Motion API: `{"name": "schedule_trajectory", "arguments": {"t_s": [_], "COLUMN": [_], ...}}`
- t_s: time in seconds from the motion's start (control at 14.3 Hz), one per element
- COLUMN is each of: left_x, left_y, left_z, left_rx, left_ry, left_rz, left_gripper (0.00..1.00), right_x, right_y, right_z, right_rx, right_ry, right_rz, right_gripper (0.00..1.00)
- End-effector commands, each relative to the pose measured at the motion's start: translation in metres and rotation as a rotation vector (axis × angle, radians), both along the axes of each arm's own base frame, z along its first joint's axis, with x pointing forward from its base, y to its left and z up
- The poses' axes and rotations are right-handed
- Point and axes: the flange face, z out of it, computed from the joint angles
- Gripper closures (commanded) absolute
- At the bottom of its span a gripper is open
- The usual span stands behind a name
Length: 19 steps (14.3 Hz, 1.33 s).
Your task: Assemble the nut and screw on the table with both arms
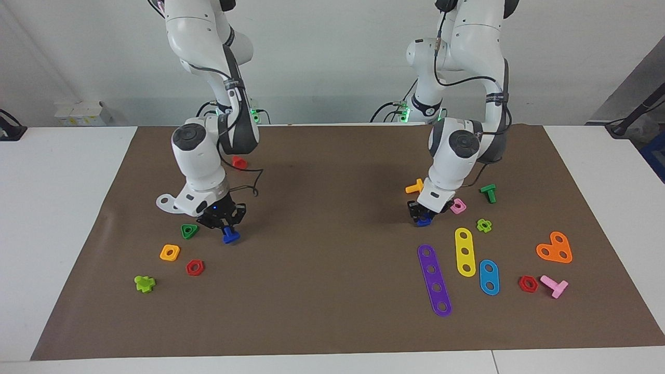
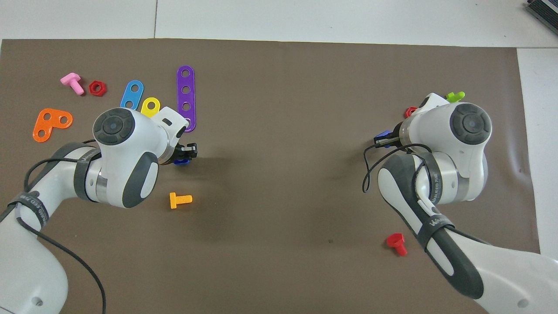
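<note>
Right gripper (image 1: 227, 228): jaws clamped on the screw (image 1: 230, 237), which hangs below them clear of the counter (image 1: 332, 291), over bare brown paper beside the green triangular nut (image 1: 189, 230). In the overhead view only a sliver of blue shows past the wrist.

Left gripper (image 1: 422, 217): jaws closed around the nut (image 1: 424, 222), low over the paper. Cannot tell whether the nut is lifted or touching. Just beside it sits the pink square nut (image 1: 458, 206); the orange bolt (image 1: 415, 187) lies nearer the robots, and the purple strip (image 1: 434, 279) farther from them.

Both parts held, well apart, one toward each arm's end of the counter. Judged stage: pick-ups done, bringing together and threading not yet begun.

Handling (judgement):
- Both pieces are small moulded plastic: light, stiff, smooth, so likely to twist or slip under side load.
- Screw is best held by the flat sides of its triangular head, leaving the stubby shaft free.
- Nut is best pinched across two flat outer edges, with the centre hole unobstructed and facing the shaft.
- The short shaft leaves little room for misalignment; axes should line up before any turning.
- Overtight grip is unlikely to damage either.
</note>
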Motion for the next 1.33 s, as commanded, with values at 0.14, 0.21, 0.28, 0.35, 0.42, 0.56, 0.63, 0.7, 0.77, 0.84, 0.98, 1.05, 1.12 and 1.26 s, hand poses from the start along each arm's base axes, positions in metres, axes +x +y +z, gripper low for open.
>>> {"name": "schedule_trajectory", "arguments": {"t_s": [0.14,0.21,0.28,0.35,0.42,0.56,0.63,0.7,0.77,0.84,0.98,1.05,1.12,1.26], "left_x": [0.018,0.023,0.029,0.034,0.038,0.042,0.043,0.044,0.045,0.047,0.051,0.053,0.053,0.054], "left_y": [-0.007,-0.009,-0.01,-0.011,-0.012,-0.017,-0.018,-0.018,-0.02,-0.02,-0.022,-0.027,-0.032,-0.042], "left_z": [0.023,0.03,0.037,0.044,0.049,0.054,0.056,0.058,0.061,0.066,0.07,0.073,0.076,0.079], "left_rx": [0.003,0.004,0.006,0.001,-0.002,-0.009,-0.012,-0.016,-0.024,-0.03,-0.05,-0.069,-0.077,-0.083], "left_ry": [-0.006,0.0,0.009,0.016,0.013,0.003,-0.001,-0.004,-0.005,-0.006,-0.012,-0.015,-0.016,-0.023], "left_rz": [0.003,0.001,0.002,0.007,0.01,0.006,0.009,0.01,0.014,0.017,0.029,0.033,0.038,0.072], "left_gripper": [1.0,1.0,1.0,1.0,1.0,1.0,1.0,1.0,1.0,1.0,1.0,1.0,1.0,1.0], "right_x": [-0.003,-0.004,-0.005,-0.006,-0.006,0.0,0.006,0.011,0.014,0.008,0.005,0.006,0.001,-0.003], "right_y": [0.117,0.133,0.151,0.173,0.195,0.234,0.244,0.253,0.26,0.274,0.281,0.284,0.29,0.293], "right_z": [0.031,0.035,0.035,0.037,0.032,0.02,0.01,-0.003,-0.014,-0.023,-0.035,-0.031,-0.033,-0.034], "right_rx": [0.064,0.073,0.079,0.088,0.091,0.091,0.084,0.075,0.071,0.073,0.075,0.097,0.101,0.099], "right_ry": [-0.023,-0.033,-0.036,-0.046,-0.049,-0.063,-0.066,-0.067,-0.07,-0.071,-0.063,-0.088,-0.086,-0.083], "right_rz": [-0.091,-0.104,-0.112,-0.123,-0.14,-0.155,-0.165,-0.181,-0.194,-0.182,-0.182,-0.18,-0.177,-0.174], "right_gripper": [1.0,1.0,1.0,1.0,1.0,1.0,1.0,1.0,1.0,1.0,1.0,1.0,1.0,1.0]}}
